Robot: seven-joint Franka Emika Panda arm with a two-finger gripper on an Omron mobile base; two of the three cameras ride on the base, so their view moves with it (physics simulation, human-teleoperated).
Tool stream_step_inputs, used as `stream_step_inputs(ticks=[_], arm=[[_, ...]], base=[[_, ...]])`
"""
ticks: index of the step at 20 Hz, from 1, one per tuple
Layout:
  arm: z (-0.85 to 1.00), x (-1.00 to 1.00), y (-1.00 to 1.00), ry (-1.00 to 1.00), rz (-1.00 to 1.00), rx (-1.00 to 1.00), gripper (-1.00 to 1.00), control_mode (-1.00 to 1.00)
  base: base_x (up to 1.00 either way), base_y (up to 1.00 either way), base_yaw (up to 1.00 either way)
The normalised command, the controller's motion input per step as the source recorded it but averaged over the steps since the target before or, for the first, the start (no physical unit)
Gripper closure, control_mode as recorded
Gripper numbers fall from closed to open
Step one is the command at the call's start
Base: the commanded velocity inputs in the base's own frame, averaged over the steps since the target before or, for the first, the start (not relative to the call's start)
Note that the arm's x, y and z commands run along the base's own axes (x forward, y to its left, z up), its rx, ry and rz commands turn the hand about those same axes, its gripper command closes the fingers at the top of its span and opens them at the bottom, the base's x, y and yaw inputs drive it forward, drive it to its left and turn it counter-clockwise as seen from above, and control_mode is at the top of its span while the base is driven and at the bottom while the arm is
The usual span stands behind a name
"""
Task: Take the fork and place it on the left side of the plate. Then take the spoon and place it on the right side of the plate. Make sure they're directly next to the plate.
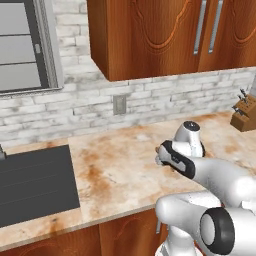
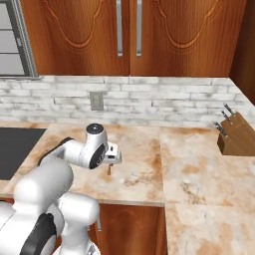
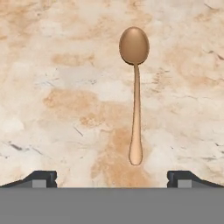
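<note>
A brown spoon (image 3: 135,96) lies flat on the marbled counter, its oval bowl pointing away from the hand and its handle end toward me. My gripper (image 3: 112,180) hangs above it, open, with the two dark fingertips (image 3: 40,178) wide apart on either side of the handle end. Nothing is between them. In the right base view the gripper (image 2: 109,168) points down over the middle of the counter. The fork and the plate are out of view.
A wooden knife block (image 2: 235,135) stands at the back right of the counter (image 2: 199,169). A dark sink (image 1: 35,182) lies to the left. Wooden wall cabinets (image 1: 165,35) hang above, and a wall outlet (image 1: 119,104) sits on the brick backsplash.
</note>
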Motion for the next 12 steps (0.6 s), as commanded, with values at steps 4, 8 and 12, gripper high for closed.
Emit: stream_step_inputs(ticks=[4,8,12], arm=[[-0.21,0.61,0.0,0.0,0.07,0.0,-1.0,-1.0],[-0.25,0.57,0.0,0.01,0.04,0.0,-1.0,-1.0],[-0.23,0.37,-0.01,0.04,0.03,-0.02,-1.0,-1.0]], base=[[0.0,0.0,0.0],[0.0,0.0,0.0],[0.0,0.0,0.0]])
